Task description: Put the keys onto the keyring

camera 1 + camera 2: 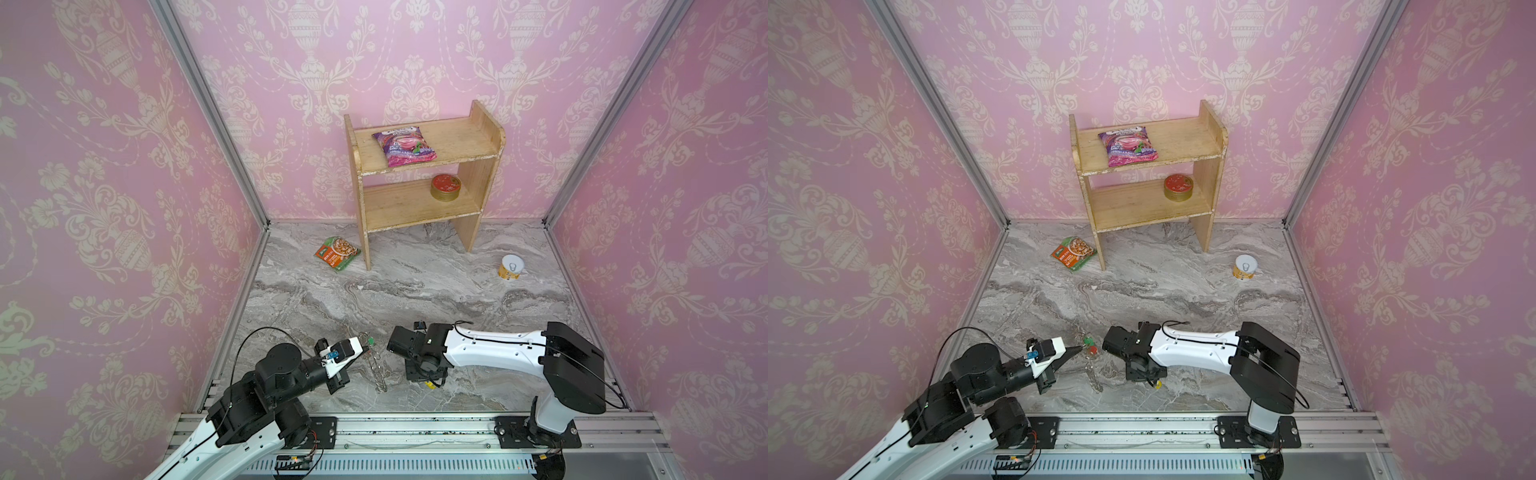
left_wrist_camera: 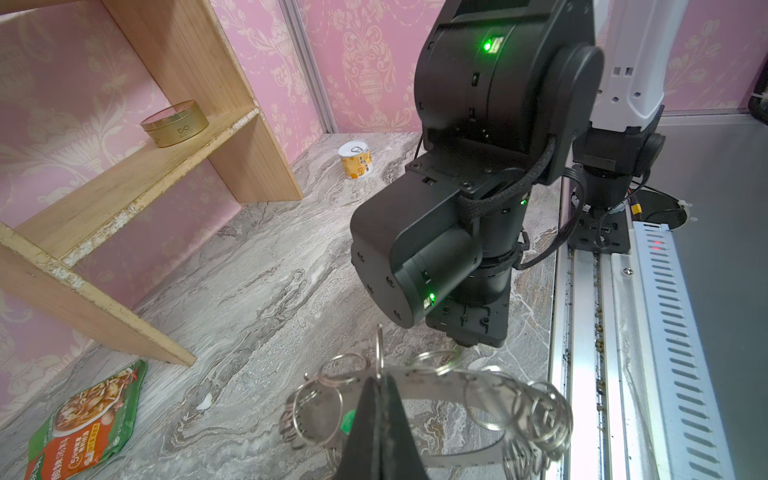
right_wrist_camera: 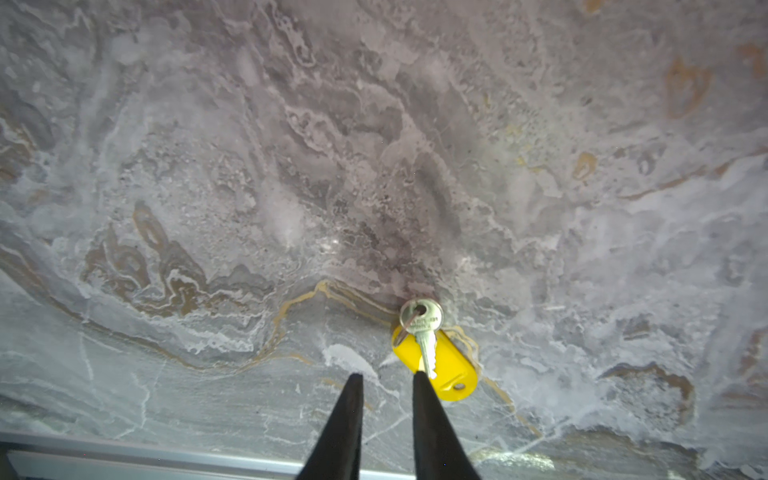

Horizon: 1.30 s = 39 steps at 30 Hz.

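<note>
Currently, left gripper (image 2: 379, 380): its black fingers are clenching together on the flat grey band of the keyring (image 2: 436, 380); it is holding the ring up near the front of the marble tabletop (image 1: 415, 291)
Keyring attitude: in both top views it is showing edge-on as a thin line (image 1: 376, 370), so its plane is standing roughly upright; its long line is running from far to near, the near end dipping toward the marble; whether it is touching, I cannot tell
Wire loops: they are crowding around the ring's outer rim on both sides of the pinch
Tags by the ring: a green tag (image 1: 1087, 341) and a red-orange tag (image 1: 1092, 351) are hanging just beside the left fingertips; their keys are too small to make out
Right gripper (image 3: 387, 376): it is pointing down at the marble, jaws parted by a narrow gap and grasping nothing
Yellow-tagged key (image 3: 422, 320): it is lying flat on the marble outside that gap, across its yellow tag (image 3: 446, 370); the round bow is lying farther from the fingertips, the blade pointing back at them; one fingertip (image 3: 419, 376) is overlapping the tag's edge
Edges: the aluminium front rail (image 1: 415, 424) is running close on the near side of both grippers
Open room: bare marble is stretching away toward the wooden shelf (image 1: 395, 203), the soup packet (image 1: 337, 252) and the small can (image 1: 512, 267), all well apart from the ring
</note>
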Available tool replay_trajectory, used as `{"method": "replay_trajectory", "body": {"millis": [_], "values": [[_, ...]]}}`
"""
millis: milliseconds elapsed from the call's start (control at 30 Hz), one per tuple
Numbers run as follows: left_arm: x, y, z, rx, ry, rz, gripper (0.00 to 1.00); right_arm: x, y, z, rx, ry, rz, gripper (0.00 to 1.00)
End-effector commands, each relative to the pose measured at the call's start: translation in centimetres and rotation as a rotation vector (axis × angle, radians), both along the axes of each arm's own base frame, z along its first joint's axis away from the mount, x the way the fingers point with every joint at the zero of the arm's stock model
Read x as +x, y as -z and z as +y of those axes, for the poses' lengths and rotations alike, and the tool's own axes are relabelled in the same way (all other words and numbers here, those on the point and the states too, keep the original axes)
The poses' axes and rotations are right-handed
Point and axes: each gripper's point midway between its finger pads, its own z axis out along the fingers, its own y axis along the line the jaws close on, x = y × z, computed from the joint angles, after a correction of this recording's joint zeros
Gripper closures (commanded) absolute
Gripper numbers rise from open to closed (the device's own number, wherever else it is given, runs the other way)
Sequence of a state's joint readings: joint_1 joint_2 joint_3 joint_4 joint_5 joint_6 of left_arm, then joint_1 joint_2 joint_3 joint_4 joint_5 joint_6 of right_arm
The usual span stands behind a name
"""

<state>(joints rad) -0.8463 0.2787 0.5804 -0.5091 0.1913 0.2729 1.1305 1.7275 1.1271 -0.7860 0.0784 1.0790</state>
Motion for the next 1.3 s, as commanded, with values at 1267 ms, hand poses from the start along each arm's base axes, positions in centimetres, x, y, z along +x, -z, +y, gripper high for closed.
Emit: {"method": "replay_trajectory", "body": {"millis": [1267], "values": [[-0.3,-0.2,1.4,-0.035,-0.044,-0.024,1.0,0.8,1.4,-0.6,-0.173,0.034,-0.062,0.82]]}}
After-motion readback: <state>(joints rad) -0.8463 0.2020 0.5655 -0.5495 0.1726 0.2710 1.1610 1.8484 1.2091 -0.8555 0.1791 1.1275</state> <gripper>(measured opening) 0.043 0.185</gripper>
